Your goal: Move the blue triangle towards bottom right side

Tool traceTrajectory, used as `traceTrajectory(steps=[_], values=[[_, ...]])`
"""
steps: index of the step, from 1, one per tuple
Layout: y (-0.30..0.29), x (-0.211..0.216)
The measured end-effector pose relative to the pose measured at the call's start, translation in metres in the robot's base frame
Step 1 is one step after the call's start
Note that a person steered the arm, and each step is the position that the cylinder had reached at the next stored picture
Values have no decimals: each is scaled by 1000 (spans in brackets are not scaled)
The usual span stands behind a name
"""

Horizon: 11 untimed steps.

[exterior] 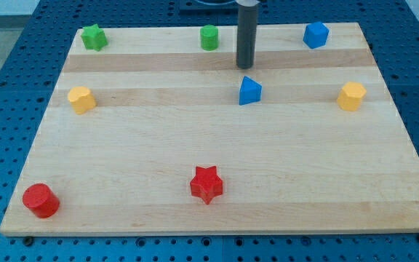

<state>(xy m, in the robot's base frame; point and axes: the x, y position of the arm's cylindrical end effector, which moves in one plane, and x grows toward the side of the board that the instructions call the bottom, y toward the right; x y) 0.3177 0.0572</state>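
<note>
The blue triangle (249,91) lies on the wooden board (217,160), right of centre in the upper half. My tip (246,67) is at the end of the dark rod, just above the triangle toward the view's top and slightly to its left. A small gap shows between the tip and the triangle.
A green star (93,37) sits at top left, a green cylinder (209,37) at top centre, a blue block (315,34) at top right. A yellow block (81,99) is at left, another yellow block (352,96) at right. A red star (206,184) is at bottom centre, a red cylinder (41,200) at bottom left.
</note>
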Motion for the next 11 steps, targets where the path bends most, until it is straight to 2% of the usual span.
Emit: traceTrajectory(steps=[2, 3, 5, 6, 7, 8, 9, 10, 11], values=[[6, 101], [11, 116], [-7, 65], [-26, 85], [-21, 134], [-11, 153], [-30, 132], [-53, 143], [-35, 172]])
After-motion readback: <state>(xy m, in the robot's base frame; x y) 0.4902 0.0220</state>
